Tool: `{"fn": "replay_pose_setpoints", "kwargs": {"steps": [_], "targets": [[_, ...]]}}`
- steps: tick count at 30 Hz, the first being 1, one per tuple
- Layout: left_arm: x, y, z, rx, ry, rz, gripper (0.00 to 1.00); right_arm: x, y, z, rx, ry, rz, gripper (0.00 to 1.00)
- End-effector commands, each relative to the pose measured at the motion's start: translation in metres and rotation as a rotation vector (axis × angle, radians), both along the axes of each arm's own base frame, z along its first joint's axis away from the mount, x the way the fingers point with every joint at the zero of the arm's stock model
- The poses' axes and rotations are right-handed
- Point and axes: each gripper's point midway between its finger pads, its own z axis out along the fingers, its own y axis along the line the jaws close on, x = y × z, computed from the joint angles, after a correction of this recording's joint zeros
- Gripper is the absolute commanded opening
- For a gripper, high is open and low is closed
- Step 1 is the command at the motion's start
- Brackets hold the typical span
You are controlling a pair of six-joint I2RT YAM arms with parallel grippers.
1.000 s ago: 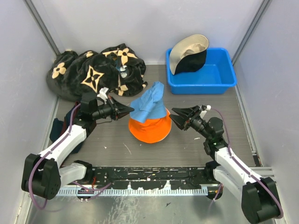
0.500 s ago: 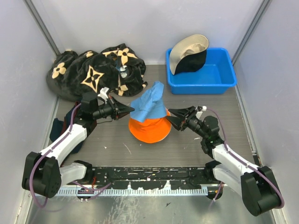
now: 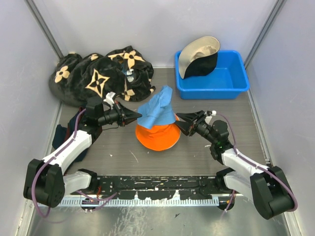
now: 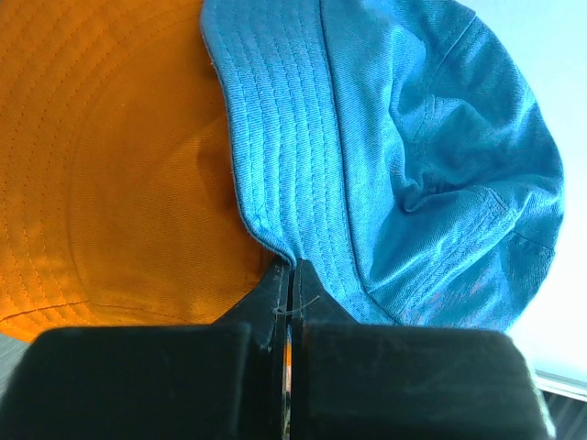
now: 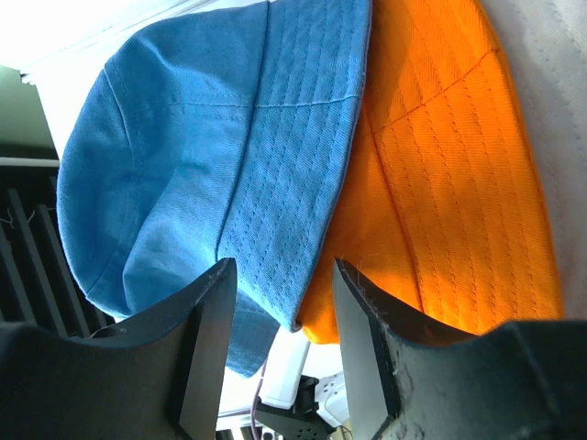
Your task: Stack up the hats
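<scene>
The orange hat (image 3: 157,135) lies mid-table with the light blue hat (image 3: 158,108) draped crookedly over its top. My left gripper (image 3: 139,117) is shut on the blue hat's brim (image 4: 275,220) at its left edge, over the orange hat (image 4: 110,174). My right gripper (image 3: 178,123) is open at the stack's right side, its jaws straddling the blue brim edge (image 5: 284,220) and the orange hat (image 5: 440,183) without closing. One beige-and-black hat (image 3: 203,66) leans in the blue bin (image 3: 231,83) at the back right.
A large black cloth with tan flower motifs (image 3: 98,76) is heaped at the back left. A dark navy garment (image 3: 61,135) lies by the left wall under my left arm. A black rail (image 3: 157,184) runs along the near edge.
My right gripper has moved left, closing in on the right side of the hat stack. My left gripper and the hats have stayed put.
</scene>
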Motion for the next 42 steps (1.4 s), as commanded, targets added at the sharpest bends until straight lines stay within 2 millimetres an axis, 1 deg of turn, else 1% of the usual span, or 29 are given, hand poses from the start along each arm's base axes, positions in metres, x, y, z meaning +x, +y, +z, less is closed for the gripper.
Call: {"fn": "replay_pose_setpoints", "kwargs": {"steps": [1,9,12,16,17,19,21,24,29,32,34,38,42], "targets": [[0.004,-0.002,0.015,-0.015,-0.044,-0.014,0.0,0.006,0.003,0.035,0.038,-0.118,-0.009,0.52],[0.004,-0.002,0.013,-0.014,-0.038,-0.013,0.0,0.009,0.012,0.036,0.046,-0.12,0.006,0.51],[0.005,-0.003,0.014,-0.015,-0.04,-0.014,0.0,0.01,0.014,0.036,0.049,-0.121,0.008,0.4],[0.006,-0.003,0.016,-0.017,-0.046,-0.016,0.0,0.01,0.014,0.035,0.046,-0.118,0.007,0.23],[0.006,-0.004,0.018,-0.017,-0.052,-0.018,0.0,0.01,0.015,0.035,0.045,-0.119,0.007,0.2],[0.007,-0.004,0.021,-0.014,-0.064,-0.016,0.0,0.01,0.015,0.035,0.044,-0.119,0.007,0.05],[0.009,-0.004,0.025,-0.011,-0.081,-0.017,0.0,0.01,0.014,0.035,0.044,-0.119,0.005,0.01],[0.012,-0.002,0.035,0.006,-0.125,-0.016,0.0,0.011,0.014,0.038,0.047,-0.129,0.003,0.01],[0.016,0.011,0.046,0.056,-0.17,0.002,0.0,0.011,0.015,0.042,0.046,-0.138,0.004,0.01],[0.012,0.017,0.041,0.083,-0.17,0.005,0.0,0.01,0.014,0.04,0.044,-0.137,0.005,0.01],[0.01,0.023,0.034,0.111,-0.168,0.013,0.0,0.01,0.014,0.04,0.043,-0.135,0.007,0.01],[0.009,0.033,0.017,0.138,-0.148,0.035,0.0,0.008,0.012,0.041,0.041,-0.134,0.009,0.01],[0.005,0.038,-0.001,0.144,-0.125,0.056,0.0,0.009,0.003,0.039,0.021,-0.128,-0.002,0.01]]}}
